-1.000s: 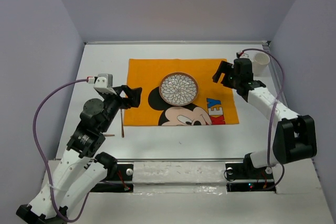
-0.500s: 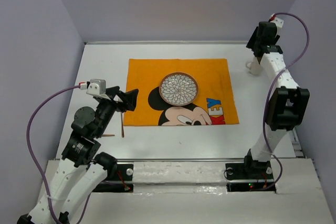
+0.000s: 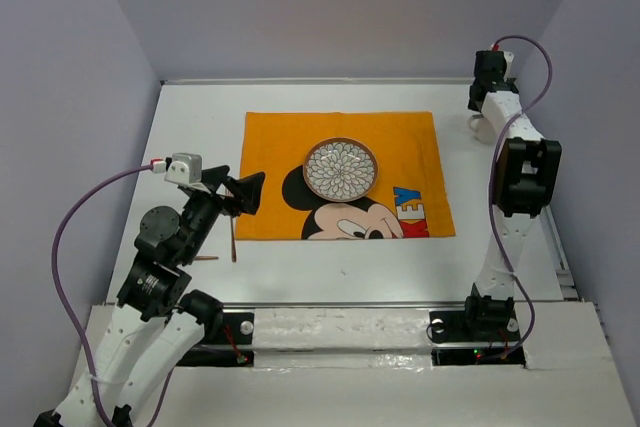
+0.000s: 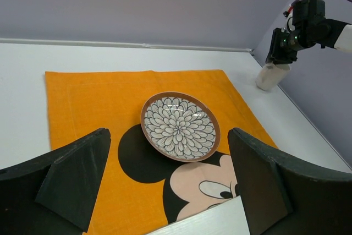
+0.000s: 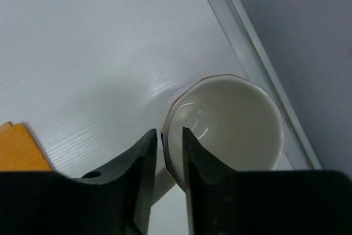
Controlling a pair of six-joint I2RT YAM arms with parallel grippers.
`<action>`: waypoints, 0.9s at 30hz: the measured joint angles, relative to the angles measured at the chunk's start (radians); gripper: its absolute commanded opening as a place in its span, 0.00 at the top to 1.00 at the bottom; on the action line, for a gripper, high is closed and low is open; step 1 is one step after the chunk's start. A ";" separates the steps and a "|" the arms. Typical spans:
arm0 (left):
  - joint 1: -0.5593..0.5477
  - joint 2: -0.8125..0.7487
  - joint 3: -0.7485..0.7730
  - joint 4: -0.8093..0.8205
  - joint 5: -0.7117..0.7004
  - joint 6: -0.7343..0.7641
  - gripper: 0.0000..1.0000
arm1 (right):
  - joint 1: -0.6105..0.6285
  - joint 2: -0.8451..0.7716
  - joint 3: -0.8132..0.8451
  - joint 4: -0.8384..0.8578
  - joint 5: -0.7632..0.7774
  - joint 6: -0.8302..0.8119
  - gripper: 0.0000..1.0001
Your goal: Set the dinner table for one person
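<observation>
Between the narrowly parted fingers of your right gripper [image 5: 169, 135] the wall of the cup [image 5: 231, 116] is sitting, one finger inside, one outside; whether they are clamping it yet, I cannot tell. You should be squeezing squarely before lifting it off the dinner table [image 5: 82, 48] beneath, then heading for the mat [image 5: 14, 149] lying beside the tool.

— What is around your setup?

— Three bare walls box my table [image 3: 195, 117] in: a back wall [image 3: 330, 7], a left wall [image 3: 70, 97] and a right wall [image 3: 600, 37]. All are a matte, pale lilac-grey.

— How is the light?

— Soft and even. Shadows on my white tabletop are faint. A thin metal strip [image 3: 340, 304] runs along the table's near edge.
</observation>
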 measured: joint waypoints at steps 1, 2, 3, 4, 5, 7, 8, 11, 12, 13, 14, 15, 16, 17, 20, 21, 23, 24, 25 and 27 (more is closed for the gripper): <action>0.000 0.000 0.000 0.000 0.000 0.000 0.01 | 0.000 0.015 0.010 0.001 0.000 -0.008 0.94; 0.000 0.000 0.000 0.000 0.000 0.000 0.01 | 0.000 0.025 0.014 0.002 -0.001 -0.015 1.00; 0.000 0.000 0.000 0.000 0.000 0.000 0.01 | 0.000 0.029 0.014 0.012 -0.004 -0.014 1.00; 0.001 0.000 0.000 0.000 0.000 0.000 0.01 | 0.000 0.030 0.016 0.008 -0.007 -0.022 1.00; 0.002 0.000 0.000 0.000 0.000 0.000 0.01 | 0.002 0.029 0.016 0.005 -0.001 -0.025 1.00; 0.007 0.001 0.000 0.000 0.001 0.000 0.01 | 0.001 0.028 0.015 0.008 -0.002 -0.033 1.00; 0.008 0.001 0.000 0.000 0.001 0.000 0.01 | 0.002 0.023 0.010 0.010 -0.003 -0.037 1.00; 0.015 0.002 0.000 0.000 0.003 0.000 0.01 | 0.019 -0.031 -0.059 0.037 0.001 -0.063 1.00; 0.018 0.003 0.000 0.000 0.009 0.000 0.01 | 0.030 -0.064 -0.093 0.046 0.004 -0.079 1.00; 0.021 0.004 0.000 0.000 0.016 0.000 0.01 | 0.051 -0.104 -0.129 0.048 0.008 -0.098 1.00; 0.023 0.005 0.000 0.000 0.021 0.000 0.01 | 0.071 -0.137 -0.150 0.048 0.011 -0.113 1.00; 0.027 0.007 0.000 0.000 0.025 0.000 0.01 | 0.096 -0.167 -0.163 0.048 0.013 -0.122 1.00; 0.032 0.008 0.000 0.000 0.027 0.000 0.01 | 0.136 -0.211 -0.178 0.058 0.011 -0.133 1.00; 0.034 0.009 0.000 0.000 0.029 0.000 0.01 | 0.172 -0.243 -0.187 0.073 0.006 -0.138 1.00; 0.042 0.009 0.000 0.002 0.031 0.000 0.01 | 0.265 -0.320 -0.203 0.110 -0.066 -0.135 1.00; 0.046 0.009 0.000 0.003 0.032 0.000 0.01 | 0.282 -0.331 -0.204 0.118 -0.094 -0.132 1.00; 0.056 0.010 -0.001 0.006 0.037 -0.001 0.01 | 0.318 -0.342 -0.204 0.140 -0.148 -0.127 1.00; 0.061 0.011 -0.001 0.007 0.039 -0.001 0.01 | 0.327 -0.339 -0.204 0.144 -0.162 -0.128 1.00; 0.069 0.013 -0.001 0.007 0.045 -0.001 0.01 | 0.331 -0.331 -0.204 0.143 -0.172 -0.130 1.00; 0.080 0.016 -0.001 0.007 0.051 -0.001 0.01 | 0.334 -0.309 -0.204 0.136 -0.185 -0.133 1.00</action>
